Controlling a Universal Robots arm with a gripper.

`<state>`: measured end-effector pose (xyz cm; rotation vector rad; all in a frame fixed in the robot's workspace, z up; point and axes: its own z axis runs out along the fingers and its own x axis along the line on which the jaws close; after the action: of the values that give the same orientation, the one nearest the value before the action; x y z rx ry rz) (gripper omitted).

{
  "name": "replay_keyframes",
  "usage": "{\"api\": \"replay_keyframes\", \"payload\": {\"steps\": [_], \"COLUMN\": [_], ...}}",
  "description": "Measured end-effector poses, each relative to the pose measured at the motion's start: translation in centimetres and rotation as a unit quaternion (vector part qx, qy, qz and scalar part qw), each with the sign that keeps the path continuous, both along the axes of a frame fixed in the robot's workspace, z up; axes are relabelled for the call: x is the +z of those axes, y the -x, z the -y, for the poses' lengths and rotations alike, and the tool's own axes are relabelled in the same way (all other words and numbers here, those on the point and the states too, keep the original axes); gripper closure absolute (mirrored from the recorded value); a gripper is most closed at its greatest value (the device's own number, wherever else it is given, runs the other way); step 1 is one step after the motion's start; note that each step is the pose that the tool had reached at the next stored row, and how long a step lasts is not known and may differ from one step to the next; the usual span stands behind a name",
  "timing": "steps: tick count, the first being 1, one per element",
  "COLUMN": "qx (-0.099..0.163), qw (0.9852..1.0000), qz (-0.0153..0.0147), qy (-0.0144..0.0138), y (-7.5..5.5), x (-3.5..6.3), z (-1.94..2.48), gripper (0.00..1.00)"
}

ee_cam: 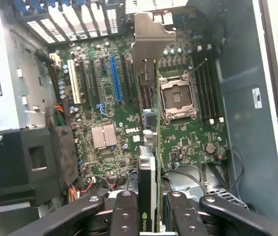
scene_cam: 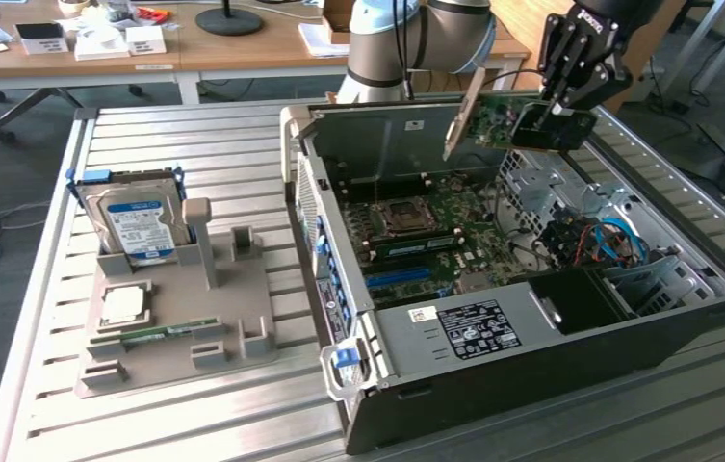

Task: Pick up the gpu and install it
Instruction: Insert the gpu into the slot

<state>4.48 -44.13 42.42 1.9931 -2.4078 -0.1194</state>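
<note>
The gpu (scene_cam: 501, 117), a green card with a silver bracket (scene_cam: 462, 120), hangs in the air over the back part of the open computer case (scene_cam: 516, 385). My gripper (scene_cam: 562, 104) is shut on its end away from the bracket. In the wrist view the gpu (ee_cam: 152, 157) shows edge-on between my fingers (ee_cam: 124, 216), its bracket (ee_cam: 151, 39) pointing at the case's rear slots. Below it lies the motherboard (ee_cam: 109, 118) with a blue slot (ee_cam: 114, 78) and a white slot (ee_cam: 73, 81); the card floats above them, beside the processor socket (ee_cam: 178, 98).
On the exterior view's left a grey fixture tray (scene_cam: 240, 289) holds a hard drive (scene_cam: 138, 221), a processor chip (scene_cam: 124, 303) and a memory stick (scene_cam: 169, 332). The power supply (scene_cam: 472, 329) and cable bundles (scene_cam: 600, 241) fill the case's near end.
</note>
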Motion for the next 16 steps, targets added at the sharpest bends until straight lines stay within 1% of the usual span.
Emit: {"api": "replay_keyframes", "payload": {"steps": [3, 16], "qx": [0.009, 0.012], "qw": [1.0000, 0.9999], "qz": [0.0000, 0.0000], "qy": [0.0000, 0.0000], "y": [0.00, 0.00], "x": [0.00, 0.00], "z": [0.00, 0.00], "gripper": [0.73, 0.73]}}
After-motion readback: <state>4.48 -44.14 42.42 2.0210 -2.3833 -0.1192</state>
